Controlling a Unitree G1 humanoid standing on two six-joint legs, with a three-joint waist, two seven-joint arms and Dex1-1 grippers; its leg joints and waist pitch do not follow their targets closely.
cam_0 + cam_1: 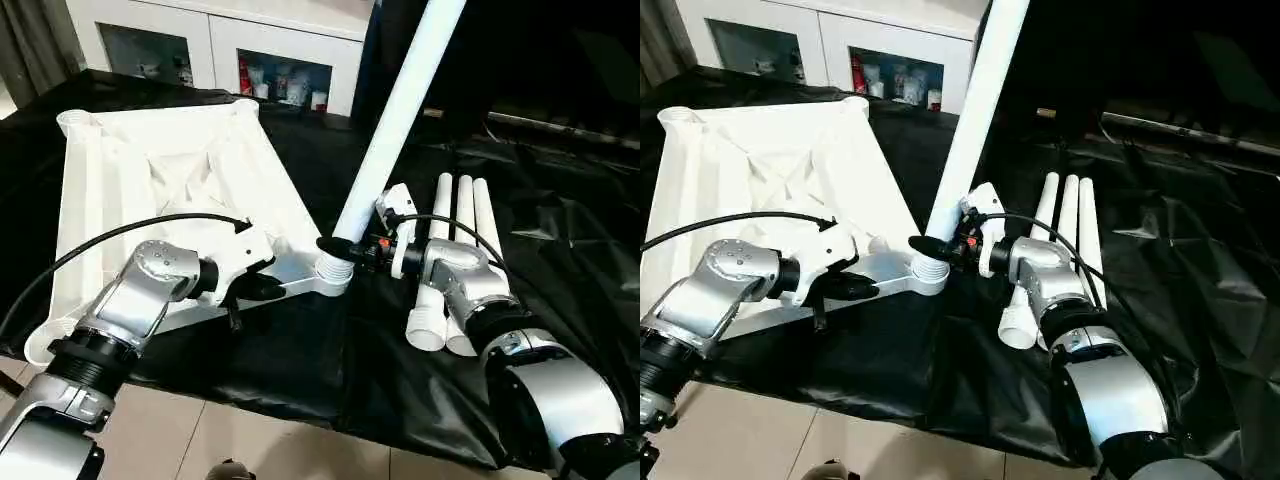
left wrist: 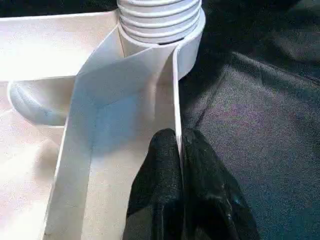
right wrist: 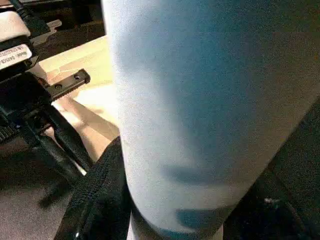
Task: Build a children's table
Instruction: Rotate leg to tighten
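Note:
The children's table top (image 1: 160, 170) lies upside down on the black cloth, its ribbed underside facing up. My left gripper (image 1: 262, 288) is shut on the thin rim wall (image 2: 176, 100) close to the near right corner socket (image 1: 335, 275). One white leg (image 1: 400, 110) stands in that socket with its threaded end (image 2: 160, 20) at the socket mouth, and it leans up and to the right. Just above the socket, my right gripper (image 1: 345, 248) is shut around this leg (image 3: 210, 100). Three more legs (image 1: 462, 215) lie side by side on the cloth behind my right forearm.
A white cabinet (image 1: 250, 50) with glass doors stands at the back, beyond the table top. The black cloth (image 1: 560, 230) covers the work surface, and its front edge hangs over a tiled floor (image 1: 250, 440). A black cable (image 1: 130, 228) arcs over my left forearm.

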